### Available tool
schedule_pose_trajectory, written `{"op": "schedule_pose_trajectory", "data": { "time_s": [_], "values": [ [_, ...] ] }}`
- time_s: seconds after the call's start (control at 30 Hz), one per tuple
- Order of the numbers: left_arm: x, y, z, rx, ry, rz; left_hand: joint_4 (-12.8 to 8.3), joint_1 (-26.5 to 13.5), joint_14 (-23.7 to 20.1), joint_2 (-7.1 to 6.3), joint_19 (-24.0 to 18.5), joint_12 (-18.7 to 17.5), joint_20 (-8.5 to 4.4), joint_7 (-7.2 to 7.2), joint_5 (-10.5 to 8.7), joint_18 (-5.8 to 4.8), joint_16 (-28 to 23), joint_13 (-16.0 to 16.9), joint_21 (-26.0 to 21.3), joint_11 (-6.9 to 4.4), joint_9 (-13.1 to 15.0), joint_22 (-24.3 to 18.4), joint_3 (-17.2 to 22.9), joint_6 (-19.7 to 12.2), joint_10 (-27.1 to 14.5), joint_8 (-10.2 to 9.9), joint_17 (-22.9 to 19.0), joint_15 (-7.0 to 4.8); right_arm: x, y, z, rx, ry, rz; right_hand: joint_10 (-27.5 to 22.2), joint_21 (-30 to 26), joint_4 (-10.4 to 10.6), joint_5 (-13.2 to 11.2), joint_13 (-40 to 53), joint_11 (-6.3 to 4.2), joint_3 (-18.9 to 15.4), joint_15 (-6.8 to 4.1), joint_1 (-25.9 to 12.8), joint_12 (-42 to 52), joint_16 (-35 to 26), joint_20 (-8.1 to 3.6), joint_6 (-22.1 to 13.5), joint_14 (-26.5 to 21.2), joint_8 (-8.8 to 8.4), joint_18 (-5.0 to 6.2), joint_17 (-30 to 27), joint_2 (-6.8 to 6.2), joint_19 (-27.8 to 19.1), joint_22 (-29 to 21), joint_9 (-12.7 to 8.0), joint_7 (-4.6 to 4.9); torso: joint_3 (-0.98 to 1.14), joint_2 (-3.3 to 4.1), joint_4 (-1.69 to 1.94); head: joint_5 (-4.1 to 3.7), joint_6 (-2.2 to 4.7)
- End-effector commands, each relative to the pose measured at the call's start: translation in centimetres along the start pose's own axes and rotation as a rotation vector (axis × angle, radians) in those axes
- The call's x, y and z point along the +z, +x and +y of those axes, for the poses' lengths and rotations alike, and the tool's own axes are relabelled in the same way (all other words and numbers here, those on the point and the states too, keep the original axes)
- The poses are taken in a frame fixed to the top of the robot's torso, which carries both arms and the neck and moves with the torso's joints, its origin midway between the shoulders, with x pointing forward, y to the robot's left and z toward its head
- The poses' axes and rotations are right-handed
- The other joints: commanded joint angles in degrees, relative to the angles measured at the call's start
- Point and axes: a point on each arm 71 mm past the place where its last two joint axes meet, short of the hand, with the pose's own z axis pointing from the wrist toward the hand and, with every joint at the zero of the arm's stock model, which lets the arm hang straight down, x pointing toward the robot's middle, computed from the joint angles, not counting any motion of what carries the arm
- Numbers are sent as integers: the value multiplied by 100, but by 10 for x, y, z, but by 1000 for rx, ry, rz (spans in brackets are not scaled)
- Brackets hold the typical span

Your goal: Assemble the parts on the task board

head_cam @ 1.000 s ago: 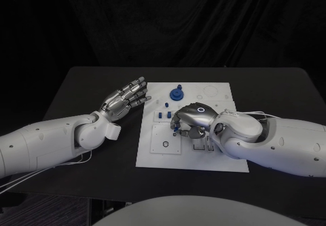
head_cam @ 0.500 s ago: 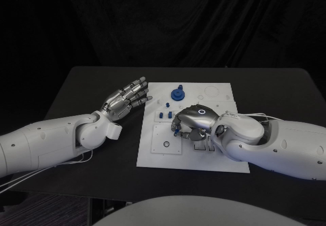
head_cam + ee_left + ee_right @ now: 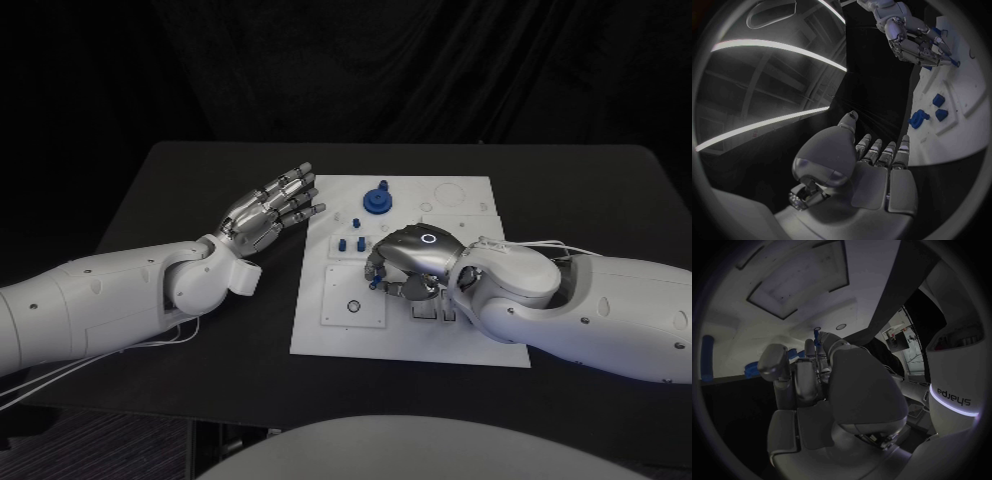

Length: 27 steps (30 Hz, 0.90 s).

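Right hand (image 3: 408,262) pinching blue part (image 3: 817,337) over task board (image 3: 346,335)

1. The place looked like a robotics lab or test cell, not a home or shop.
2. A black table (image 3: 173,190) stood before a black curtain backdrop (image 3: 389,70) that closed off the whole far side, the kind of staging used for recordings.
3. On the table lay a white task board (image 3: 325,340) with cut-out recesses and small blue parts (image 3: 378,198), a bench test fixture.
4. The wrist views showed an industrial ceiling with long strip lights (image 3: 773,47) and recessed panels (image 3: 798,282).
5. A white housing with a glowing band and printed lettering (image 3: 957,395) was part of the robot's own right arm.
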Motion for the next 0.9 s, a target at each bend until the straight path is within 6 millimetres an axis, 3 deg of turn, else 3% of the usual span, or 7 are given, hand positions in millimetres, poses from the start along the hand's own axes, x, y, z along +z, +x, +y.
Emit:
{"op": "schedule_pose_trajectory", "data": {
  "time_s": [0.03, 0.37, 0.9],
  "values": [
    [0, 1, -7, -17, 107, 11, -22, 42, -22, 0, -12, 21, 10, -3, 39, 48, 13, 2, 19, 41, -1, 12, 37, -8, 1, -14, 5, -4, 0, 2, -1, -8, 12, 16, 27, -24, -28, -37, -7, -5, 4, 11, -13, -29, -39, 0, -36, 11, -28, -44, -5, -50, -10, 742, 5, -19, 1, -7, -2, -3, -1],
    [2, 2, -6, -20, 104, 15, -24, 43, -21, -2, -12, 22, 11, -4, 40, 48, 13, 2, 19, 40, -1, 11, 38, -8, 1, -14, 5, -3, 1, 7, -2, -10, 17, 39, 31, -53, -31, -37, -11, -7, 10, 11, -9, -39, -58, 0, -39, -2, -31, -39, -27, -48, -23, 735, 6, -21, 1, -4, 10, -14, -1],
    [3, 1, -5, -19, 99, 16, -43, 48, -24, -3, -10, 15, 14, -3, 54, 47, 12, 1, 21, 34, -1, 9, 49, -13, -4, -15, 4, 1, 2, 10, 0, -5, 10, 45, 30, -84, -30, -44, -18, -5, 15, 12, -13, -59, -78, 1, -50, -17, -40, -33, -48, -47, -39, 726, 7, -19, 1, -11, -1, 7, -1]
  ]
}}
